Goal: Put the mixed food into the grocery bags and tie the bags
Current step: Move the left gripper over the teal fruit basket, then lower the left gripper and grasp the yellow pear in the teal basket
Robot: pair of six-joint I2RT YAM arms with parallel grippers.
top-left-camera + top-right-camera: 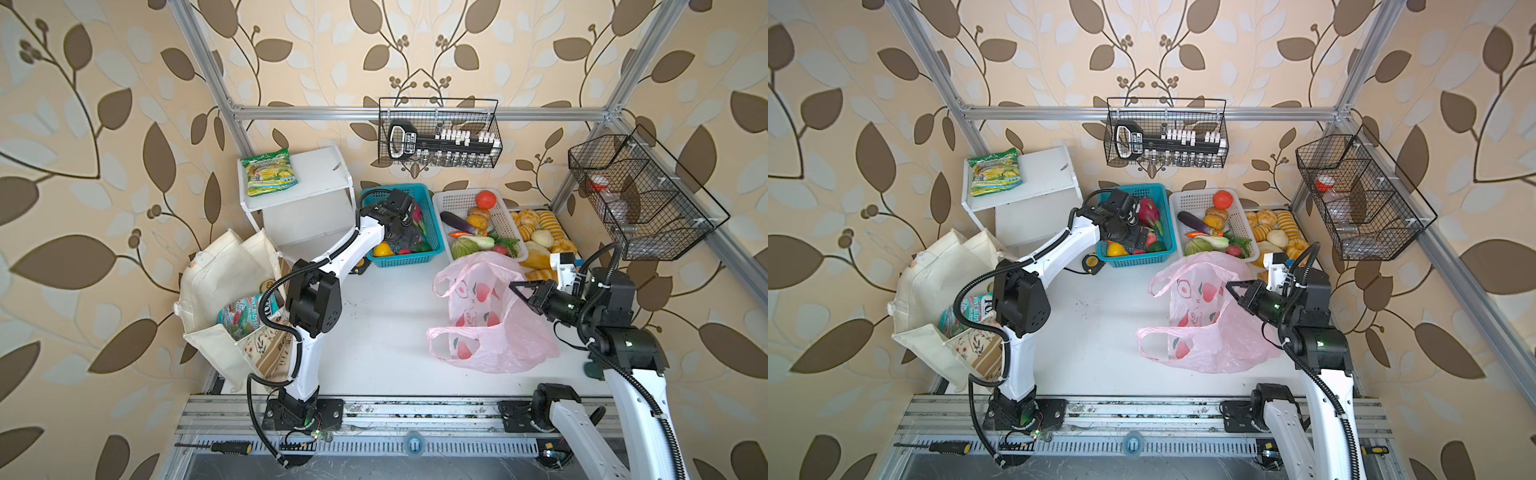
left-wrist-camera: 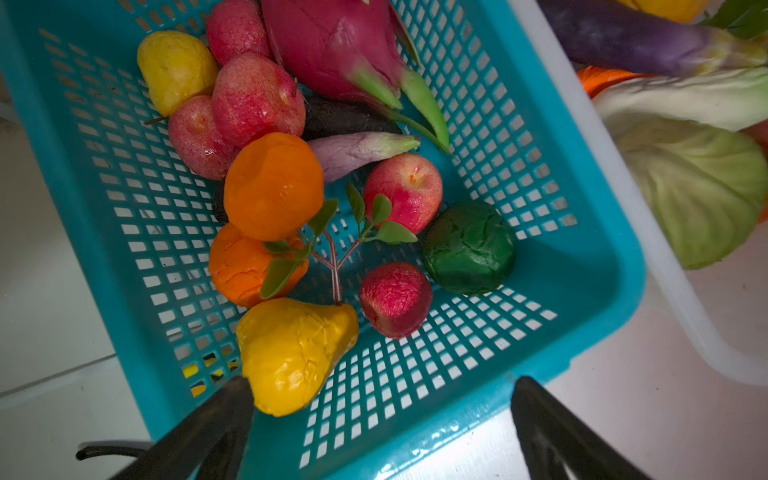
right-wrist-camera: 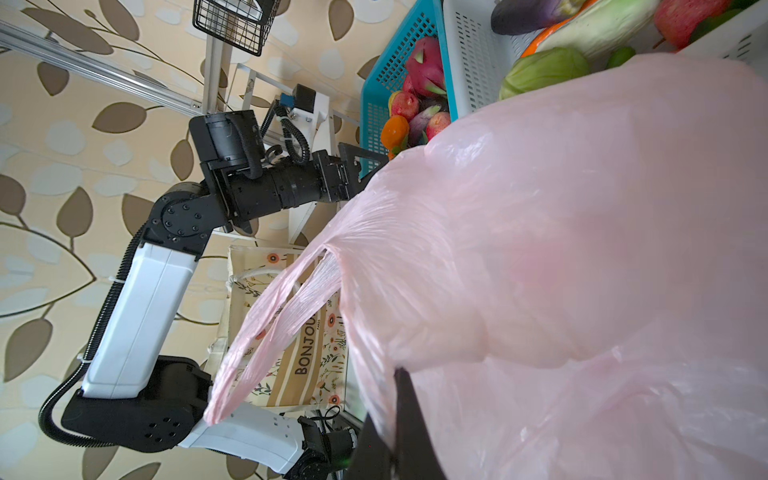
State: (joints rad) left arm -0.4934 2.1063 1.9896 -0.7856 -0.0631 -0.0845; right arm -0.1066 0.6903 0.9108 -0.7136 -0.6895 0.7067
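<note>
My left gripper (image 2: 384, 395) hangs open over the near end of a teal basket (image 2: 582, 291) of toy fruit. A yellow pear (image 2: 295, 353) lies just beside one of its fingertips (image 2: 239, 399); two oranges (image 2: 272, 187), red fruits (image 2: 395, 299) and a magenta dragon fruit (image 2: 332, 45) lie farther in. In both top views this gripper (image 1: 409, 243) covers part of the basket. My right gripper (image 1: 515, 286) is shut on the rim of the pink plastic bag (image 1: 490, 316), holding it raised. The cream tote (image 1: 220, 282) stands at the left with a teal-red packet (image 1: 243, 318) inside.
A white basket (image 1: 453, 203) of vegetables stands right of the teal one, with bread rolls (image 1: 540, 232) beyond it. A white shelf (image 1: 316, 174) at the back left carries a green-yellow packet (image 1: 270, 172). A tape measure (image 1: 1090, 262) lies by the teal basket.
</note>
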